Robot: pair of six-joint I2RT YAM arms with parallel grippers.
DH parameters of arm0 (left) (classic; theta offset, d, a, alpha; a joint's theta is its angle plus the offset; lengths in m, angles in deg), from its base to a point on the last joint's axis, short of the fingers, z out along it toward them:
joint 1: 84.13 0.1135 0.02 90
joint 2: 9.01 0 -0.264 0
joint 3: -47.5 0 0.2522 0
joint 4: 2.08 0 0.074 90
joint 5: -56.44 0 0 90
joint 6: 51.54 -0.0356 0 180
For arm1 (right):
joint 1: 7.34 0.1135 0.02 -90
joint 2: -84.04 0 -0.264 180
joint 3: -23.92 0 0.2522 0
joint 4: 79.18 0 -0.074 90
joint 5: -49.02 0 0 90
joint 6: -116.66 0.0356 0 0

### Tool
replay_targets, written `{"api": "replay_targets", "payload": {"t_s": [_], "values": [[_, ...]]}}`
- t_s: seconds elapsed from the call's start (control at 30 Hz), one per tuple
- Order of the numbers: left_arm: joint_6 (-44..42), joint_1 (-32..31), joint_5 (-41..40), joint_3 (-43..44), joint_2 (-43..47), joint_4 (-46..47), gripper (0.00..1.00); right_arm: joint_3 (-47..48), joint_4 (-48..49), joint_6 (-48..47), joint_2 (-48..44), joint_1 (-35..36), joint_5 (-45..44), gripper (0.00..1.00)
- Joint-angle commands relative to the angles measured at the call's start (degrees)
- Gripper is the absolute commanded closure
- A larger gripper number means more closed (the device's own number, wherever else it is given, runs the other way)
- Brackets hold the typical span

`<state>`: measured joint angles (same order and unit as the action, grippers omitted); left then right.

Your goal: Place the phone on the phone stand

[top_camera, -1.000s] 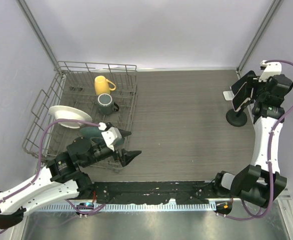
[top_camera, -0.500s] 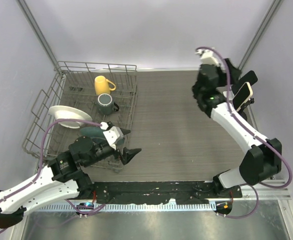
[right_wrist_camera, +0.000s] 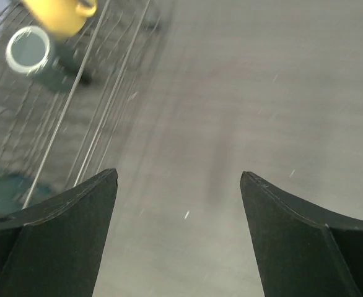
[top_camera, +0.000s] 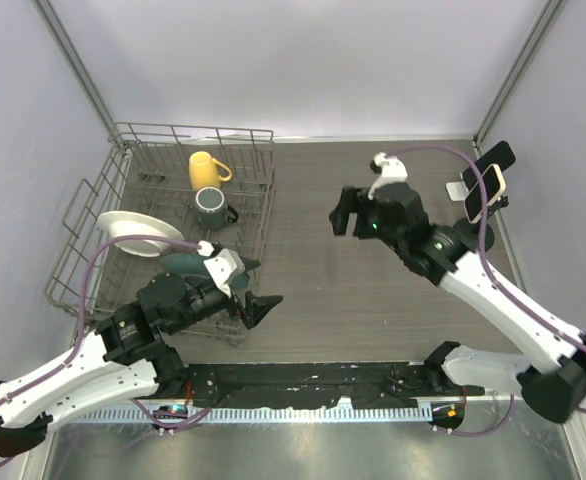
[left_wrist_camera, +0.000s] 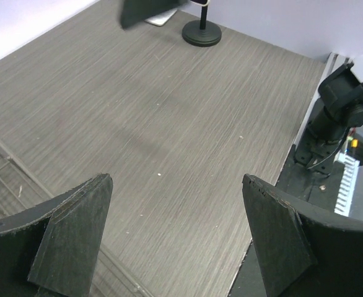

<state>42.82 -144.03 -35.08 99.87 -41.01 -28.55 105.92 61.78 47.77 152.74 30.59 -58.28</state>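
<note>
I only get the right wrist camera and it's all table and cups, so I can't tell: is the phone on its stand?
Observer: Yes, the phone rests on the phone stand at the far right edge of the table.
Operator: Where's my hand?
Observer: The right hand is over the middle, left of the phone, not touching it.
Operator: And the other one?
Observer: The left hand hangs open and empty beside the dish rack.
</note>
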Motion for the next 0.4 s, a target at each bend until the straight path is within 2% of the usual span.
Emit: {"api": "replay_targets", "payload": {"t_s": [0.0,0.07,0.1,0.2,0.3,0.37], "values": [[5.74,-0.13,0.02,4.19,1.07,2.25,0.10,-8.81,-0.82,16.69,-15.94,0.65,8.78,0.14],[8.19,-0.22,0.29,5.42,1.95,2.34,0.10,-11.02,-3.01,18.36,-21.92,0.74,6.15,0.14],[9.08,-0.13,0.46,5.86,2.99,2.51,0.10,-12.51,-3.89,18.71,-28.56,0.65,3.09,0.14],[11.46,-0.13,1.34,6.56,6.24,4.70,0.09,-13.84,-6.27,20.47,-40.61,0.74,-0.27,0.14],[12.69,-0.13,4.85,6.30,9.32,8.73,0.07,-14.72,-4.00,16.52,-49.26,0.74,1.12,0.14],[13.04,-0.13,5.21,7.09,12.22,11.90,0.04,-13.76,-3.46,15.55,-55.59,0.74,-1.67,0.14]]}}
